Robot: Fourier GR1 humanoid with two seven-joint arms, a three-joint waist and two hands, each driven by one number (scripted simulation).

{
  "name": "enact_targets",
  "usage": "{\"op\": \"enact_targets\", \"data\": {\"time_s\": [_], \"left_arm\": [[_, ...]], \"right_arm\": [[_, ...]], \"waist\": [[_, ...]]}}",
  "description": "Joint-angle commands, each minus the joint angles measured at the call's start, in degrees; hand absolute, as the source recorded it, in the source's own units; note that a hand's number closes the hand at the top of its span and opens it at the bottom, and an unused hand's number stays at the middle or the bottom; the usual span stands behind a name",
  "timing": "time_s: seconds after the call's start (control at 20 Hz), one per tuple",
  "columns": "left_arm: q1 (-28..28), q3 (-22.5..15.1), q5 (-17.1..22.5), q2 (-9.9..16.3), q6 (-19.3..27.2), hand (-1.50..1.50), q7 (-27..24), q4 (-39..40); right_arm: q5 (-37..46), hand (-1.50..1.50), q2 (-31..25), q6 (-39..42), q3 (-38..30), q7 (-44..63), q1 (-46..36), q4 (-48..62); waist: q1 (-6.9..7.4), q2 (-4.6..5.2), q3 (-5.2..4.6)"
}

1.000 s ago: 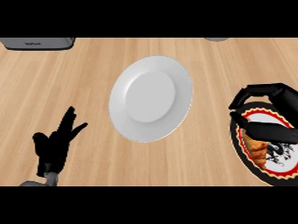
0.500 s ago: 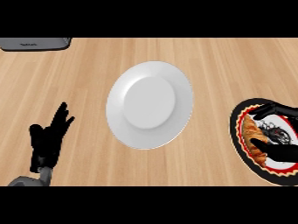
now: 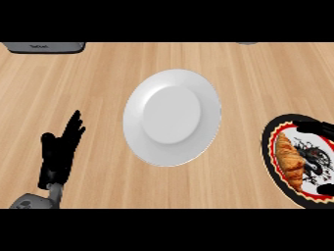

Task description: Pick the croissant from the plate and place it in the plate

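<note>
Left hand: black hand [image 3: 59,153] at the lower left of the view, fingers straight and pointing up, holding nothing, resting over the tabletop [image 3: 68,83].
Right hand: only dark fingers [image 3: 328,130] and a dark part at the lower right edge show, over the patterned plate [image 3: 271,152]; whether they are curled or straight cannot be told.
Croissant: croissant [image 3: 290,162] lies on the patterned plate's left half, between the two visible parts of the right hand and to their left.
White plate: white plate [image 3: 172,117] bare, to the right of the left hand and up from it, left of the right hand.
Far edge: grey object [image 3: 45,47] well beyond the left hand.
</note>
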Motion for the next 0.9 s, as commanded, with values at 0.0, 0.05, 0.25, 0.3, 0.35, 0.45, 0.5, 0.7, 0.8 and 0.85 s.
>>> {"op": "enact_targets", "data": {"time_s": [0.0,0.05,0.25,0.3,0.35,0.45,0.5,0.7,0.8,0.85], "left_arm": [[-0.99,-0.17,-1.12,-1.70,0.89,0.00,-0.23,1.55],[-1.75,0.36,-0.69,-0.02,0.90,0.00,4.15,-1.99],[-0.40,-0.17,-2.24,0.26,1.58,0.00,5.68,-4.15],[-0.08,-1.50,-3.11,-1.53,2.10,0.00,3.94,-3.55],[-2.05,2.00,-0.21,0.67,-1.02,0.00,4.38,-1.60],[-2.10,1.26,-1.84,-1.52,0.58,0.00,2.78,0.36],[2.61,0.01,-2.38,-0.74,0.01,0.00,1.59,-3.14],[-1.74,2.26,-2.83,-1.67,-1.97,0.00,1.35,1.05],[-2.35,1.47,-4.53,-2.69,-0.34,0.00,4.96,-1.28],[-2.37,3.89,-3.77,-1.95,-2.50,0.00,2.21,1.74]], "right_arm": [[10.20,-1.50,-2.21,-3.52,2.89,2.71,-3.55,0.05],[10.19,-1.50,-3.37,-1.62,2.34,4.18,-4.89,0.13],[14.29,-1.50,-5.39,3.66,4.86,10.56,-7.45,-2.17],[14.71,-1.50,-7.15,6.81,5.34,11.74,-9.10,-1.75],[16.38,-1.50,-6.06,7.99,8.08,14.70,-8.70,-3.76],[18.87,-1.50,-5.66,9.47,10.36,17.17,-7.28,-5.22],[18.40,-1.50,-4.94,12.54,10.29,18.44,-9.77,-4.70],[22.93,-1.50,-1.98,14.43,12.04,20.38,-9.42,-4.20],[24.92,-1.50,1.64,16.17,11.99,23.23,-12.69,-1.92],[26.16,-1.50,3.11,15.08,11.93,23.12,-11.19,-1.64]], "waist": [[0.23,0.07,-0.13],[0.36,-0.06,-0.10],[0.39,-0.12,-0.11],[0.52,-0.06,-0.14],[0.33,-0.01,-0.19],[-0.20,-0.02,-0.18],[0.53,-0.09,-0.16],[-0.13,0.00,-0.12],[0.08,0.00,-0.10],[-0.11,-0.01,-0.11]]}}
